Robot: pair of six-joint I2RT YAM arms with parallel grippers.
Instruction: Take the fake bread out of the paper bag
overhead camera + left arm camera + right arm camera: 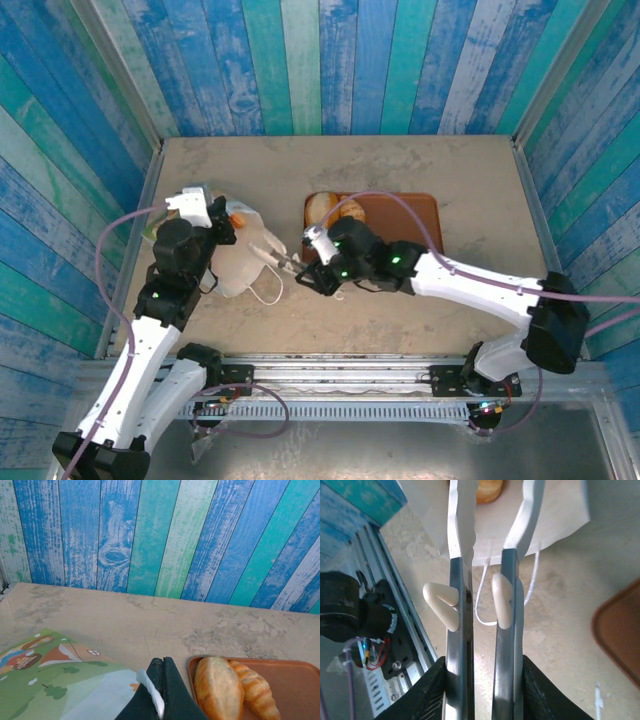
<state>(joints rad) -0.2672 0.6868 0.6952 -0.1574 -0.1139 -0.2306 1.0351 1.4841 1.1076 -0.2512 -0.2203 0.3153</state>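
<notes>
From above, I'm mid-pick: two loaves lie on the tray. My right arm stretches low and leftward, with the right claw at the mouth of the bag.

Left wrist: the left claw is clamped on the bag's rim.

Right wrist: the fingers stand part-open in front of a roll inside the bag, seemingly not touching it. Next I'd open the claw wider.

Bag cut off btm-left; bread partly hidden.
</notes>
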